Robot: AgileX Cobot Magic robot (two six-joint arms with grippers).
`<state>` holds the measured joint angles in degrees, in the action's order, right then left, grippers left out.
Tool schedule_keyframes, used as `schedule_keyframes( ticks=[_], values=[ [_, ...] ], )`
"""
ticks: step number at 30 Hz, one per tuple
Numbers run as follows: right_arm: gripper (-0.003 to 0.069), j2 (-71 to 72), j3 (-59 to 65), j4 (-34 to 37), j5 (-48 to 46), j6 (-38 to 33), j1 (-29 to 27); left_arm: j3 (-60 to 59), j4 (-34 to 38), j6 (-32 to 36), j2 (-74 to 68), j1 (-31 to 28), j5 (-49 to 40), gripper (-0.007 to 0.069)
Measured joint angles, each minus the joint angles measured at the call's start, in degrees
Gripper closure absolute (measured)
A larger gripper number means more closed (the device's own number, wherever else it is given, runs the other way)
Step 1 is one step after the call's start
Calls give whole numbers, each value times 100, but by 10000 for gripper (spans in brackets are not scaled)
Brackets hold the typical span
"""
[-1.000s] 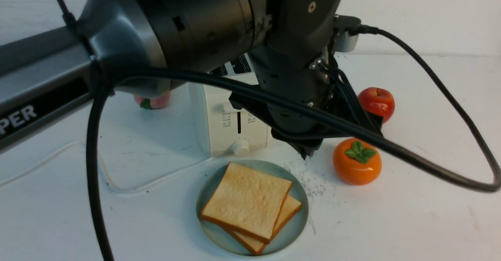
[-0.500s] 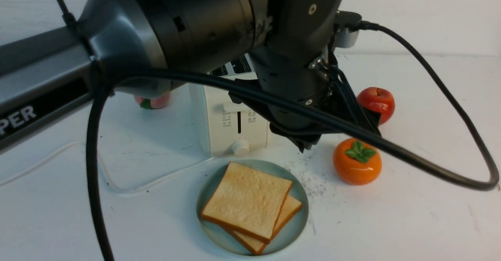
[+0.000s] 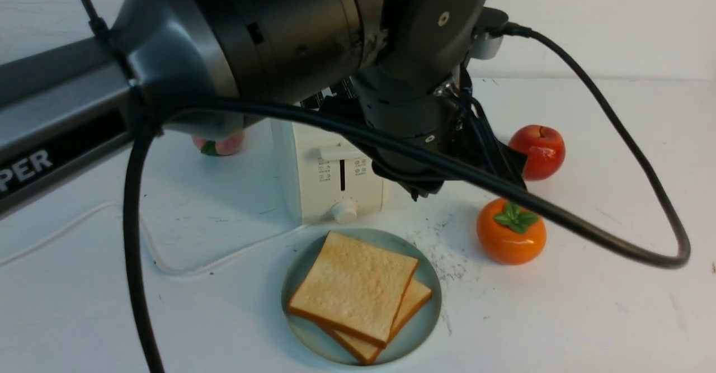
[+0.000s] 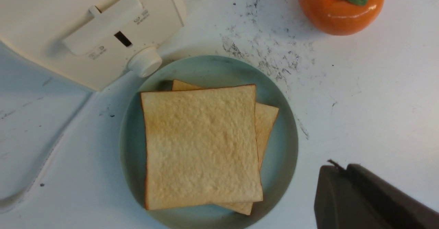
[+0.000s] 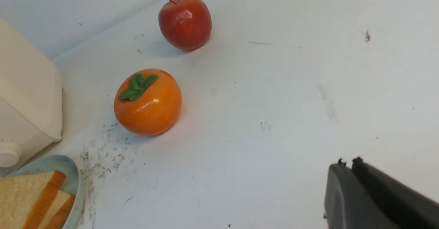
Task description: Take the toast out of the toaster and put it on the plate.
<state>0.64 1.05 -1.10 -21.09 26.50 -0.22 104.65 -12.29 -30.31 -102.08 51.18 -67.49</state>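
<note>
Two slices of toast (image 3: 353, 289) flat on the plate (image 3: 417, 331), stacked, the upper one skewed, with a corner of the lower one showing on the right. Plate on the white desk (image 3: 587, 317) around the middle of its near edge. Toaster (image 3: 327, 185) upright just behind it, toward the far edge, round knob (image 3: 343, 211) almost over the plate's far rim, lever (image 3: 335, 152) at the top of its slot. Toaster's top partly hidden by the left arm (image 3: 251, 37); contents of the slots impossible to tell. White cord (image 3: 72, 227) trailing toward the desk's left edge. Left jaws closed, two dark slabs pressed together in the left wrist view, gripping nothing, hanging above the desk between toaster and orange persimmon (image 3: 510, 232), touching neither. Right jaws likewise drawn together with nothing between them, visible only in the right wrist view, over bare desk to the right of the persimmon. Red apple (image 3: 538, 150) behind the persimmon, nearer the far edge. Pink fruit (image 3: 221, 145) to the left of the toaster, mostly covered by the arm. Black scuff marks (image 3: 444, 261) on the desk between plate and persimmon. Thick black cable (image 3: 559, 211) looping above the desk's right half.
</note>
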Motion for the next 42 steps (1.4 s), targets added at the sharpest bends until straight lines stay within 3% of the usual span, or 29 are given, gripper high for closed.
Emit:
schedule_keyframes(
  ticks=[8, 22, 30, 42],
  values=[
    [615, 0, 0, 6, -4, 0, 291, 0, -12, 0, 0, 0, -54, 606],
    [592, 0, -10, 6, -57, 0, 291, 0, -470, 106, 438, 0, -391, 604],
    [580, 0, -16, -393, -99, -881, 291, 0, -435, 106, 1328, 0, -426, 601],
    [566, 0, -16, -430, -105, -994, 291, 2, -403, 106, 1544, 0, -426, 599]
  ],
)
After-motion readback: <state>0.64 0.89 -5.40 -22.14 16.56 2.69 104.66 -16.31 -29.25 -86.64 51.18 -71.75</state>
